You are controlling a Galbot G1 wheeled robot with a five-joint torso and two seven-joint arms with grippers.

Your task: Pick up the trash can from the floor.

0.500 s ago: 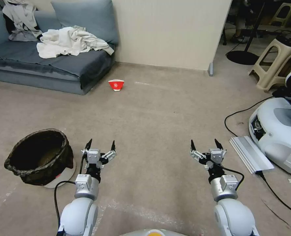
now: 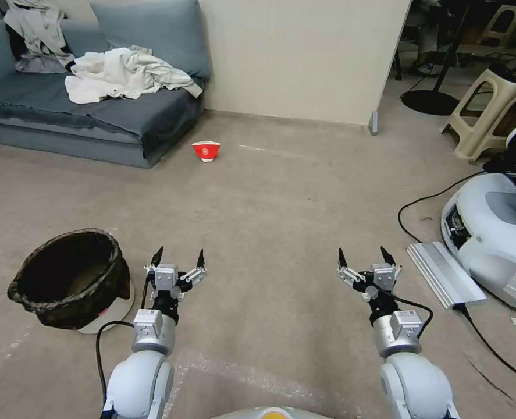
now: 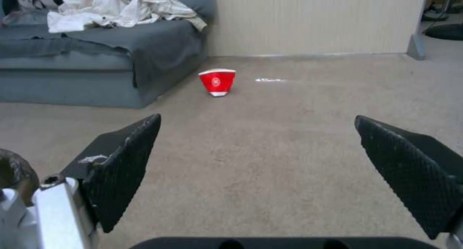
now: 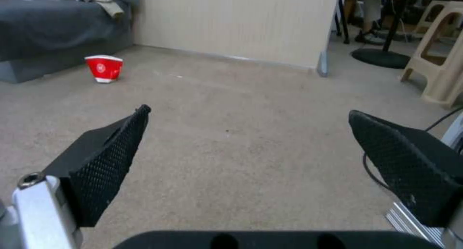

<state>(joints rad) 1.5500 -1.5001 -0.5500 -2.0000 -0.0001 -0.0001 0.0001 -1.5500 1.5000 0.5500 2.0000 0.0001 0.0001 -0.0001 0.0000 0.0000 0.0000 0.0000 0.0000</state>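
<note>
Well above the floor (image 2: 269, 221), both arms are held forward side by side, wrists level, fingers pointing away from the robot. The left gripper (image 2: 179, 256) is seen with its two black fingers spread wide, nothing between them; the textured pads (image 3: 123, 169) frame bare carpet in the left wrist view. The right gripper (image 2: 365, 256) is posed the same way, jaws parted and empty, pads (image 4: 103, 165) well apart in the right wrist view. Neither gripper is touching anything.

The trash can (image 2: 71, 279) is standing upright on the carpet, to the left of the left gripper and near it but apart. Its black bag is folded over the rim; a strip of white wall is visible at the base. A black cable from the left arm lies just beside its foot.

Floor noted as beige-grey short-pile carpet with faint pale marks near the robot. A red-and-white paper bowl (image 2: 206, 151) is set farther ahead, near the corner of a grey-blue sofa (image 2: 95, 116) on which crumpled white cloth (image 2: 124, 73) is piled. A cream wall panel (image 2: 304, 58) is seen behind. To the right are a white robot base (image 2: 496, 233), a flat silver slab (image 2: 444, 273) with black cable, and a beige plastic stool (image 2: 490, 110).
</note>
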